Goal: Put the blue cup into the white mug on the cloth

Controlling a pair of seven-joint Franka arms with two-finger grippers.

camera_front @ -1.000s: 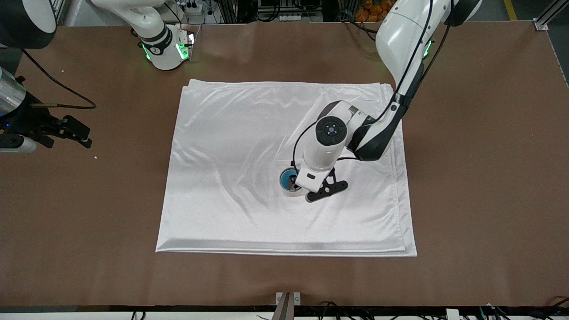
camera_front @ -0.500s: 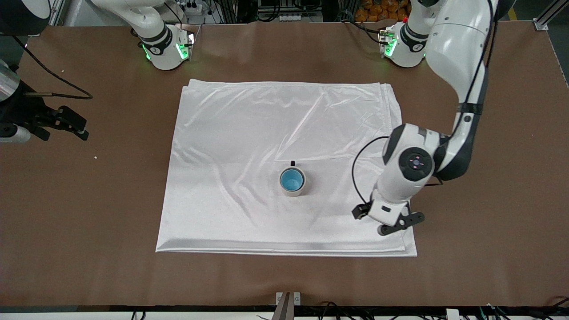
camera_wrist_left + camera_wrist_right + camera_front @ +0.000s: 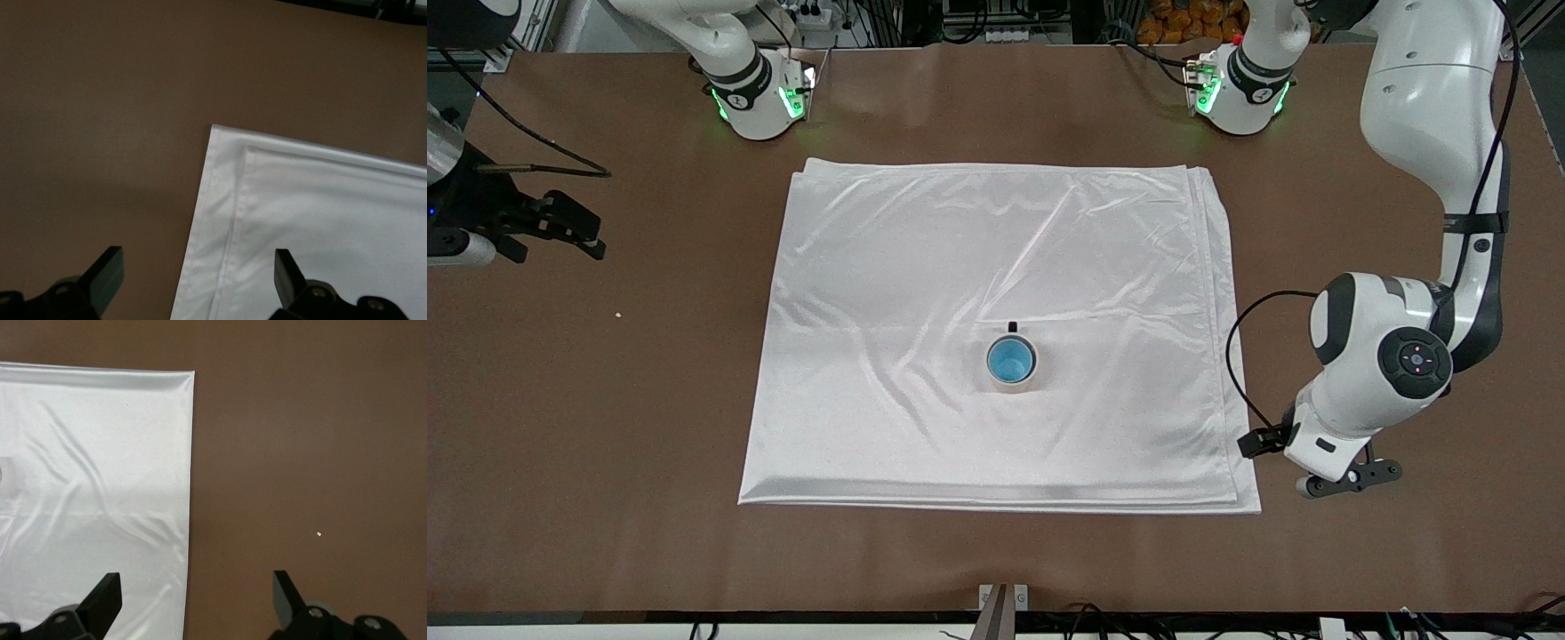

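The left gripper (image 3: 1347,480) hangs empty over bare table (image 3: 996,560) just off the near corner of the cloth (image 3: 871,267) at the left arm's end; its fingers (image 3: 107,270) stand wide apart with nothing between them, that corner of the cloth showing below them in the left wrist view; a second ago it was down at the mug and half a second ago over the cloth's near part, so it has let go and drawn clear.

Farther from the camera, near the middle of the cloth, the white mug (image 3: 1011,380) stands upright, its dark handle (image 3: 1012,327) pointing toward the bases; the blue cup (image 3: 1010,359) sits inside it, only its bright blue interior showing within the cream rim; neither has shifted in the last half second.

Farther still, toward the right arm's end, the right gripper (image 3: 574,233) waits over bare table well apart from the cloth; its fingers (image 3: 107,597) are spread wide and hold nothing.

Judgement: the placement appears complete; the cup is nested, the mug rests on the cloth, and no hand touches either; what remains looks to be only the retreat of the left arm.
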